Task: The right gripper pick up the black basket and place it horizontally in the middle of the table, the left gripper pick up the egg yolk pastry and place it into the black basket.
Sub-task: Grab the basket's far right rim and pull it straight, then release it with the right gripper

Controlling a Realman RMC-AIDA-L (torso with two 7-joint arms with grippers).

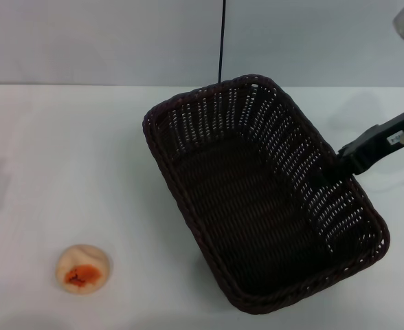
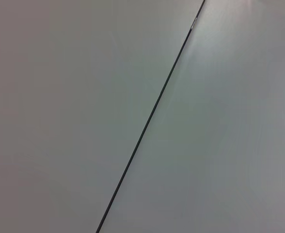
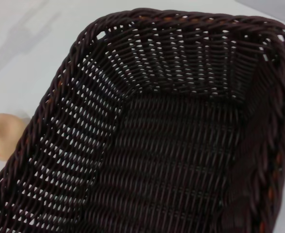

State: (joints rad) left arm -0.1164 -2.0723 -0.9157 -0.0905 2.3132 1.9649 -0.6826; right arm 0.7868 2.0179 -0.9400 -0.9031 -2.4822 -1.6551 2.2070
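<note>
Basket-placing step: right gripper (image 1: 341, 159), grip state indeterminate, at dark woven wicker basket's (image 1: 257, 199) three-o'clock rim; next, square it horizontally mid-tabletop (image 1: 64, 158).

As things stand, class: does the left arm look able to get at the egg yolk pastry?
Probably yes. The egg yolk pastry sits alone on the table on the robot's left, apart from the black basket, with nothing over or beside it. The left gripper itself is out of view, so its reach is unconfirmed.

Right end effector (image 1: 356, 157) — black, angular link; small white label, thin pale cable near wrist.
</note>
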